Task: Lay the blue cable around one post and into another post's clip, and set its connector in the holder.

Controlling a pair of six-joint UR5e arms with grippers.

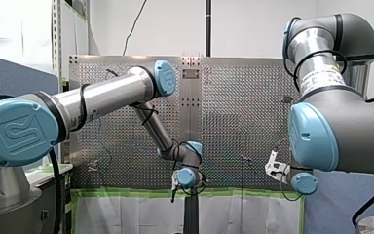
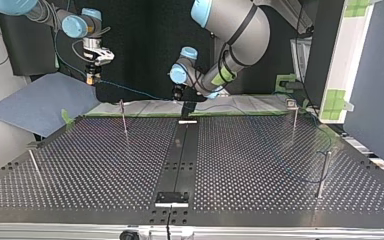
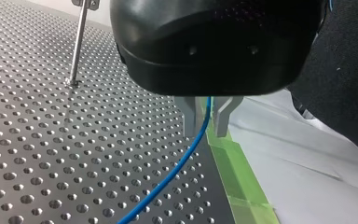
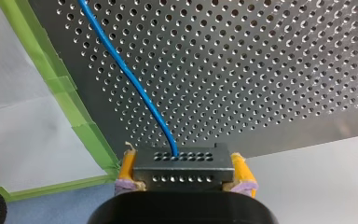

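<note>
Perforated table (image 2: 260, 165) spreads under both arms; my right gripper (image 4: 185, 170) pinches the grey connector (image 4: 182, 161) between its yellow pads; the blue cable (image 4: 135, 88) leaves that connector over the table and passes between my left gripper's (image 3: 205, 130) slightly parted metal fingers, beside green tape (image 3: 233, 172).

The cable (image 4: 135, 88) is bright blue. The connector (image 4: 182, 162) is grey, with rows of small round holes. The robot's right gripper (image 4: 185, 170) has yellow pads (image 4: 127, 167), purple at their base, and a black body. The left gripper (image 3: 207, 122) has a glossy black body. The table (image 3: 51, 140) is silver-grey, dotted all over with a regular grid of holes. A black strip (image 2: 182, 155) runs down its middle. Green tape (image 3: 235, 177) lines its edge, with a white sheet (image 3: 298, 158) beyond. The arms' joint caps (image 1: 17, 131) are light blue.
</note>
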